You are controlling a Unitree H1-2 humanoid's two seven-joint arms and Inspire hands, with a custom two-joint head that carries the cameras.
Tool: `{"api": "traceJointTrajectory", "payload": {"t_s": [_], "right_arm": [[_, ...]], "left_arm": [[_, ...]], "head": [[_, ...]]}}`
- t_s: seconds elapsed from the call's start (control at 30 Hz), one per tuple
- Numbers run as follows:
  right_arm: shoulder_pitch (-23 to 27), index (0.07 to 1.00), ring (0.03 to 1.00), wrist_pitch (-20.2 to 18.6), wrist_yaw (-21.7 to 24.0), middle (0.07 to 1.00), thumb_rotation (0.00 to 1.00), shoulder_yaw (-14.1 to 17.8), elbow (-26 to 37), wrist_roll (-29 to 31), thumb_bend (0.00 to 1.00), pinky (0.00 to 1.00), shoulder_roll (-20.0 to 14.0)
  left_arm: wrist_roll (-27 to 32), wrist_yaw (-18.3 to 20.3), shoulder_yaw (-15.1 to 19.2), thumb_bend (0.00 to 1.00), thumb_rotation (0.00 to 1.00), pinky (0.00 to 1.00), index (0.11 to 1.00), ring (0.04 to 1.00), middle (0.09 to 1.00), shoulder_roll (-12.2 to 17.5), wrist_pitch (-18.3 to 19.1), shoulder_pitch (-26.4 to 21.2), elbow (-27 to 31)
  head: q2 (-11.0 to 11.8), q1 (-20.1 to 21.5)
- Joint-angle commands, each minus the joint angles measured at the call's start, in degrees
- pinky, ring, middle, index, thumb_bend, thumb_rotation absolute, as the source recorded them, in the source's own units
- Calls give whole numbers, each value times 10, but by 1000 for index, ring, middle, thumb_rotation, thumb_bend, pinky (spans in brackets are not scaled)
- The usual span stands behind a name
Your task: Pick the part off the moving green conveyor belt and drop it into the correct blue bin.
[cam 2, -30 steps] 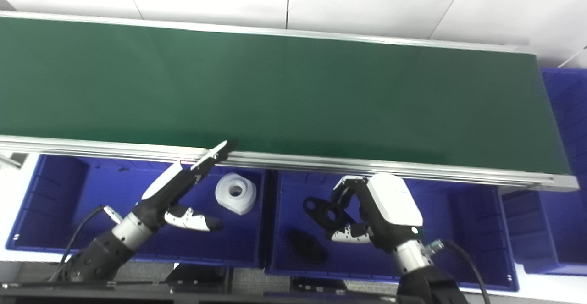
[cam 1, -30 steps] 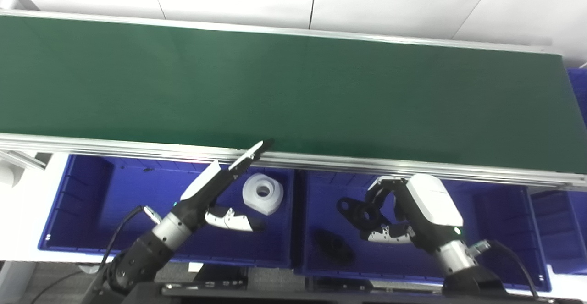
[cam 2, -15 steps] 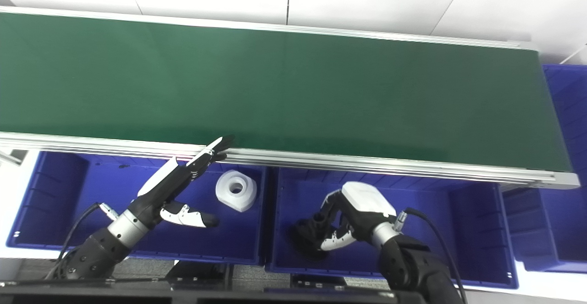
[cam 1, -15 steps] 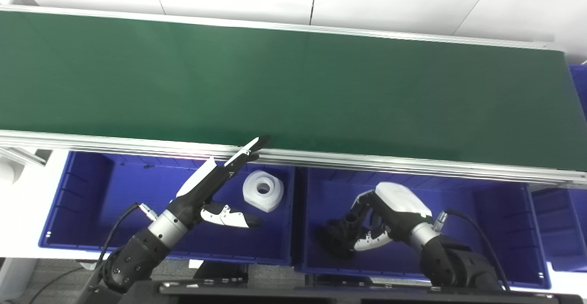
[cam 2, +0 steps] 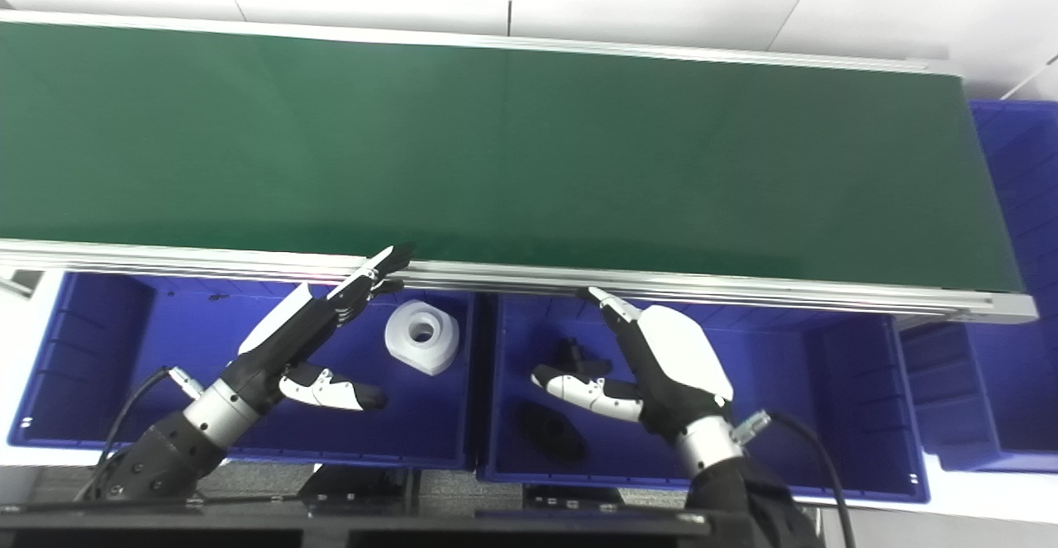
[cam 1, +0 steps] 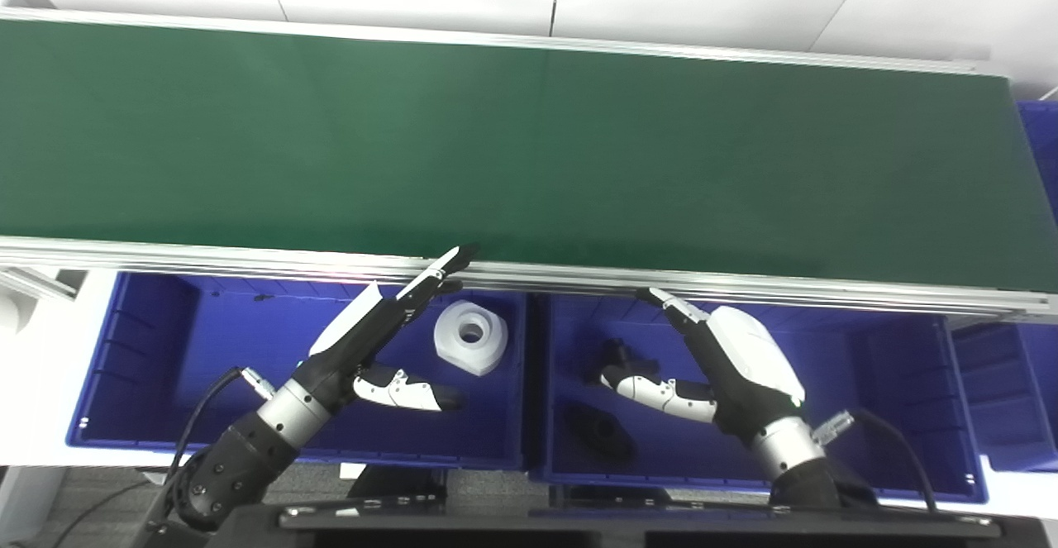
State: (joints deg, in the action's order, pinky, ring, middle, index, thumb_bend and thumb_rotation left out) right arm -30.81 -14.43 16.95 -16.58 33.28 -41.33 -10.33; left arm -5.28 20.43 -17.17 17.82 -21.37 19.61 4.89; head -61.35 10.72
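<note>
Right hand (cam 1: 727, 366): fingers now spread, empty; a second ago it clutched the black part (cam 1: 621, 358), which now lies in the right bin (cam 1: 901, 383), at the hand's 9 o'clock. Drop judged complete. Left hand (cam 1: 376, 341): flat, empty as before. Belt (cam 1: 529, 151): bare.

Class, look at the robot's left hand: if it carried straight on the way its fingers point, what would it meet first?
Probably the conveyor's silver front rail: the left hand points up and away, its fingertips already at that rail, with the green belt just beyond. Depth is unclear.
</note>
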Motion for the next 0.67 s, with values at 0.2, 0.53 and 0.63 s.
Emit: {"api": "traceJointTrajectory", "payload": {"t_s": [0.2, 0.53, 0.63], "right_arm": [[-28, 920, 867, 92, -56, 919, 620, -10, -4, 89, 765, 743, 7], [-23, 972, 887, 121, -80, 945, 510, -6, -47, 136, 815, 759, -3], [-19, 983, 901, 125, -84, 960, 473, -6, -61, 138, 825, 760, -4]], "left_arm": [[4, -2, 11, 909, 608, 941, 1000, 1000, 1000, 9, -13, 3, 9], [4, -4, 12, 890, 602, 936, 1000, 1000, 1000, 6, -36, 2, -17], [6, -4, 12, 895, 598, 945, 1000, 1000, 1000, 5, -39, 2, -25]], "head": [[9, -2], [38, -20], [44, -20]]}}
